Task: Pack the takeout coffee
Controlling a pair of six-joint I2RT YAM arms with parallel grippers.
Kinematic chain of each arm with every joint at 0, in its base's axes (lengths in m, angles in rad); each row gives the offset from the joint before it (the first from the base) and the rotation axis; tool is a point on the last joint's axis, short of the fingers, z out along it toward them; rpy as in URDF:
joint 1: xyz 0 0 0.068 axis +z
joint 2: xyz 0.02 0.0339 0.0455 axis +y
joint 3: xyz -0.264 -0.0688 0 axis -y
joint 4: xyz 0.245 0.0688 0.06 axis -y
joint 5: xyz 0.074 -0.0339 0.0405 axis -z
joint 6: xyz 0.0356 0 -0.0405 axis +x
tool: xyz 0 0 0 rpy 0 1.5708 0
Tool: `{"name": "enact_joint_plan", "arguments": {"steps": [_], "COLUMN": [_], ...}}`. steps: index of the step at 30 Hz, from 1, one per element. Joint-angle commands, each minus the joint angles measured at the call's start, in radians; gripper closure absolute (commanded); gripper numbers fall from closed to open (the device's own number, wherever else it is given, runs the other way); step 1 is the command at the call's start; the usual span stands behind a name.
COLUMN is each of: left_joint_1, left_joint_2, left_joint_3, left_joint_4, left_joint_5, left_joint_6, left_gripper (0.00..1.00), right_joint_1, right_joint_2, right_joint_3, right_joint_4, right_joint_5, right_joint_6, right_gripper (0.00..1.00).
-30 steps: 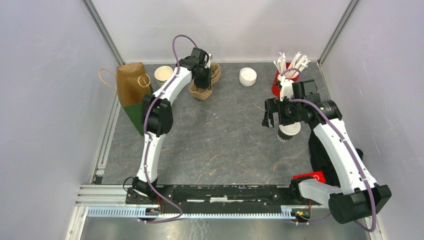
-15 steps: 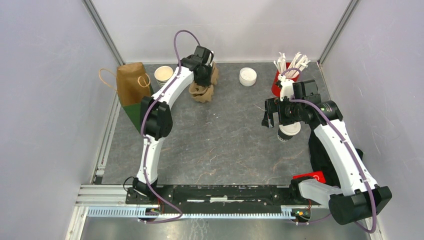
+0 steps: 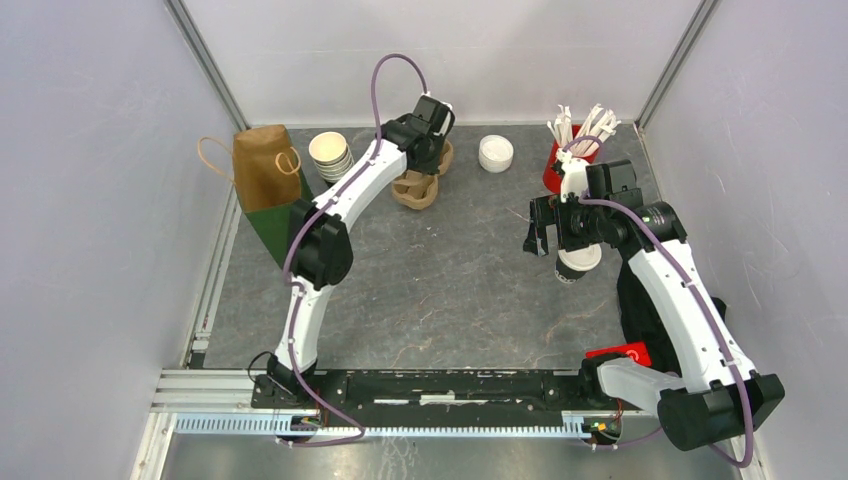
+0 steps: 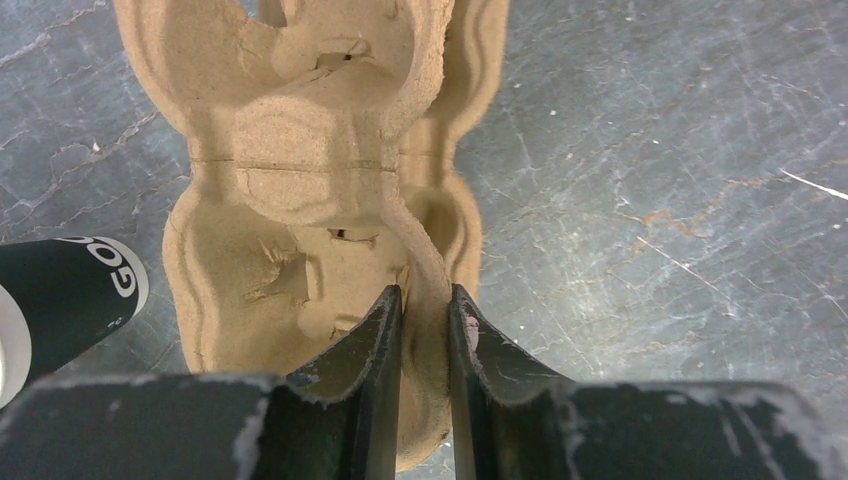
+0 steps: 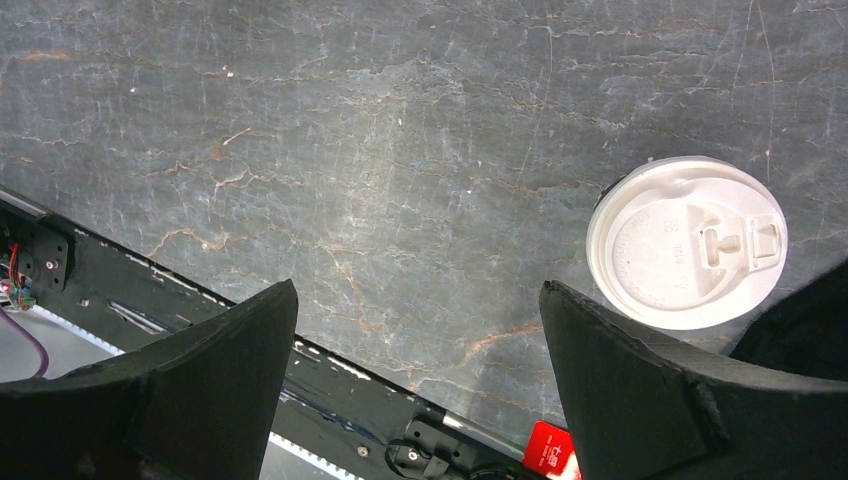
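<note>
The takeout coffee (image 3: 578,262), a dark cup under a white lid (image 5: 687,243), stands on the grey table at the right. My right gripper (image 3: 543,232) hovers just left of it, jaws wide open and empty (image 5: 415,290); in the right wrist view the lid sits beside the right finger. At the back, my left gripper (image 3: 432,150) is shut on the rim wall of a brown pulp cup carrier (image 3: 418,185). The left wrist view shows the carrier (image 4: 300,180) with its thin edge pinched between both fingers (image 4: 424,292).
A brown paper bag (image 3: 262,165) stands at the back left, next to a stack of lidless cups (image 3: 330,152). A stack of white lids (image 3: 495,152) and a red holder of white sticks (image 3: 570,150) are at the back right. A dark cup side (image 4: 65,300) shows left of the carrier.
My left arm has moved up a little and turned, with the carrier still in about the same place. The right arm and the coffee have not moved.
</note>
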Motion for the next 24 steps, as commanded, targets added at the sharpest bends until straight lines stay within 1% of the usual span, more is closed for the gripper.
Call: {"name": "enact_joint_plan", "arguments": {"steps": [1, 5, 8, 10, 14, 16, 18, 20, 24], "left_joint_1": [-0.022, -0.048, -0.099, -0.140, -0.238, -0.291, -0.349, -0.392, -0.462], "left_joint_2": [-0.151, -0.291, -0.421, -0.513, -0.695, -0.775, -0.845, -0.909, -1.039], "left_joint_3": [-0.005, -0.137, -0.274, -0.370, -0.560, -0.642, -0.702, -0.757, -0.860], "left_joint_4": [0.010, 0.011, 0.012, 0.009, -0.002, -0.020, -0.047, -0.067, -0.080], "left_joint_5": [-0.030, 0.039, 0.057, 0.076, 0.090, 0.095, 0.095, 0.087, 0.050], "left_joint_6": [0.002, -0.069, -0.078, -0.079, -0.083, -0.085, -0.091, -0.111, -0.154], "left_gripper": [0.74, 0.74, 0.75, 0.75, 0.75, 0.75, 0.77, 0.78, 0.78], "right_joint_1": [0.002, 0.001, 0.001, 0.001, 0.002, 0.002, 0.002, 0.001, 0.001], "right_joint_2": [-0.023, -0.039, -0.051, -0.057, -0.089, -0.095, -0.093, -0.107, -0.153], "right_joint_3": [0.013, 0.011, -0.005, -0.028, -0.106, -0.115, -0.090, -0.082, -0.177], "right_joint_4": [0.029, 0.029, 0.042, 0.065, 0.139, 0.162, 0.185, 0.255, 0.537], "right_joint_5": [-0.010, 0.026, 0.031, -0.010, -0.142, -0.198, -0.258, -0.333, -0.483], "right_joint_6": [-0.001, -0.012, -0.015, -0.003, 0.035, 0.057, 0.112, 0.205, 0.487], "right_gripper": [0.02, 0.02, 0.02, 0.02, 0.02, 0.02, 0.02, 0.02, 0.03]}}
